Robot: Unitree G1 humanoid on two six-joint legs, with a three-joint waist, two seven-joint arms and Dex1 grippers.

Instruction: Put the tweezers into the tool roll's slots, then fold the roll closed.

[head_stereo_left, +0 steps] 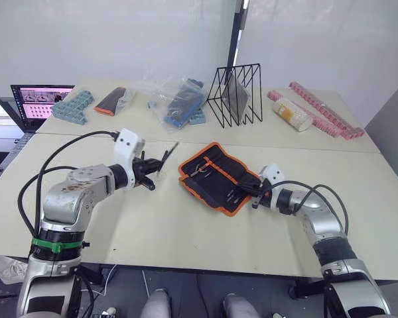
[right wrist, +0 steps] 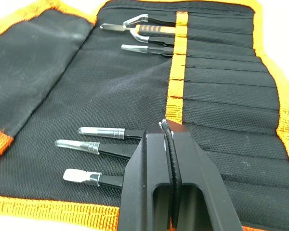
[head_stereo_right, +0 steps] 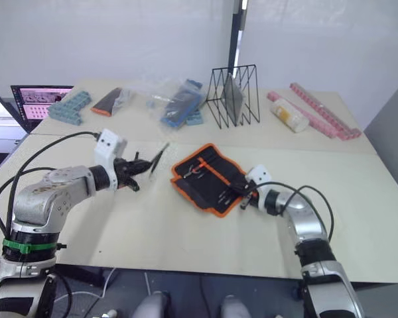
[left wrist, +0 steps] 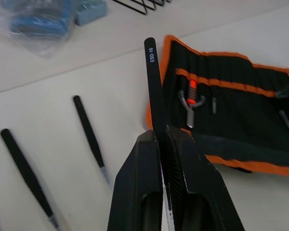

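Tweezer held, roll waiting

Tweezers (left wrist: pixel 154 91) sit clamped in the left gripper (head_stereo_left: pixel 148 173), beside the open tool roll (head_stereo_left: pixel 215 175). Right gripper (right wrist: pixel 171 159), fingers together, rests on the roll. Best to line the tip with an empty slot and slide gently. At least three more (left wrist: pixel 89 137) lie on the beige table (head_stereo_left: pixel 186 225).

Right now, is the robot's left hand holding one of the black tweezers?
Yes, the left gripper's fingers are pinched around a black tweezer that sticks up toward the tool roll.

I've got a black tool roll (head_stereo_left: pixel 215 177) with orange trim, black tweezers (left wrist: pixel 154 91), a pale beige table (head_stereo_left: pixel 186 225)
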